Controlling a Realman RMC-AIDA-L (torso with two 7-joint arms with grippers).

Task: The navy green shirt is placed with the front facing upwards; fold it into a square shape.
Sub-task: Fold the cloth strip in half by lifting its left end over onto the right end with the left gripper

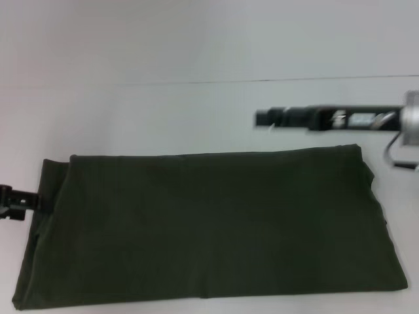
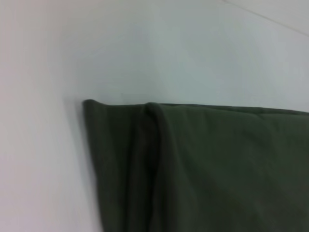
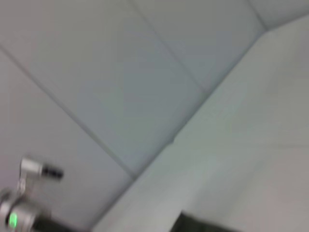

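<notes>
White table (image 1: pixel 163 98) — left gripper (image 1: pixel 29 200) fingers touch folded shirt (image 1: pixel 209 226); opening unclear.

Left tool (image 1: pixel 13 201) low at left edge — right tool (image 1: pixel 265 118) raised, pointing left

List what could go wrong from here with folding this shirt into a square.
The navy green shirt lies as a wide rectangle, so one more fold is likely needed. Risks:
1. Its left end shows loose overlapping layers; a grab there may catch only one.
2. The left gripper touches that edge and could drag it askew.
3. The right gripper sits beyond the far edge, away from the cloth.
</notes>
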